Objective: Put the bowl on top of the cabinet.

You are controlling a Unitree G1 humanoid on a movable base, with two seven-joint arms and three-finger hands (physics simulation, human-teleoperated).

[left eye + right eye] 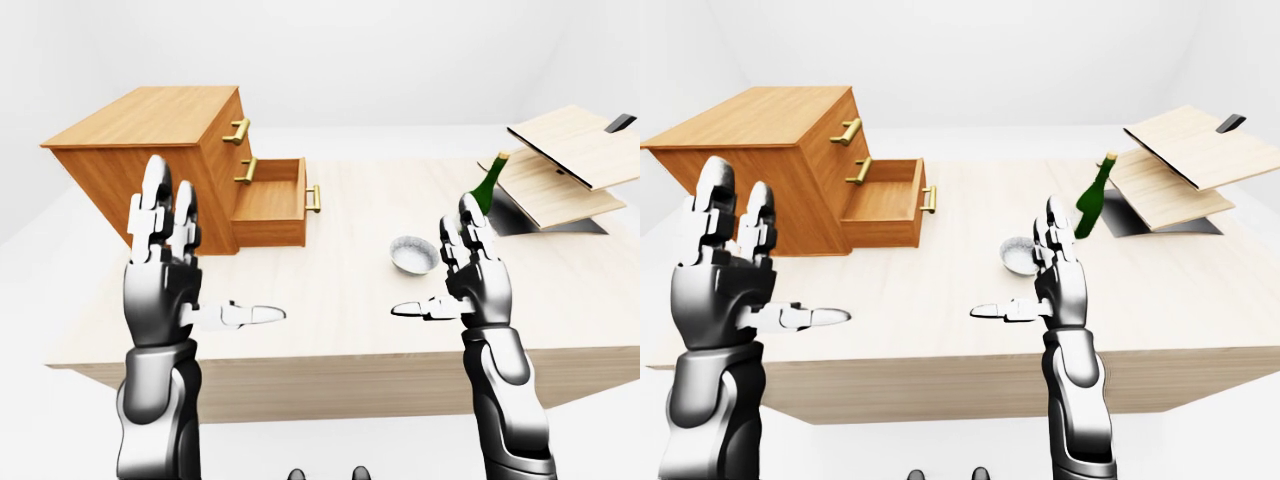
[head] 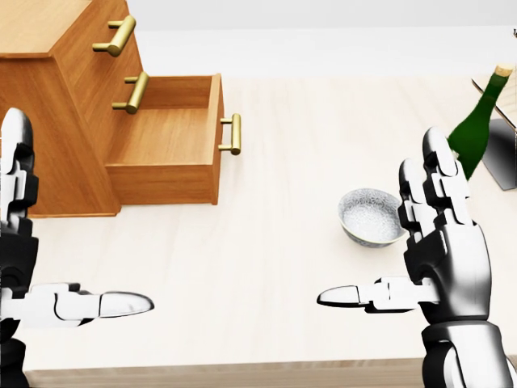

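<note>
While both arms hang raised over the near edge of the pale wooden table (image 1: 330, 330), there is a broad open stretch of tabletop between them. Far left in the left-eye view sits the cabinet (image 1: 150, 150), warm orange-brown wood with a flat bare top and brass bar handles, its lowest drawer (image 1: 270, 200) pulled out toward the table's middle. The left hand (image 1: 165, 265) stands below it in that view, silver and black, fingers upright and spread, thumb pointing right, gripping nothing. Across to the middle-right, and there is the bowl (image 2: 371, 217), small, round, pale with a fine speckled pattern inside, resting on the table well apart from the cabinet. Just beside it, overlapping its right rim in the head view, is the right hand (image 2: 440, 242), fingers upright and splayed, thumb stuck out left, holding nothing; whether it touches the bowl cannot be told. Farther right stands a dark green bottle (image 1: 490, 185) with a tan top, upright, no label readable. At the right edge, flat light-wood boards (image 1: 570, 160) lie stacked and tilted over a dark panel.
</note>
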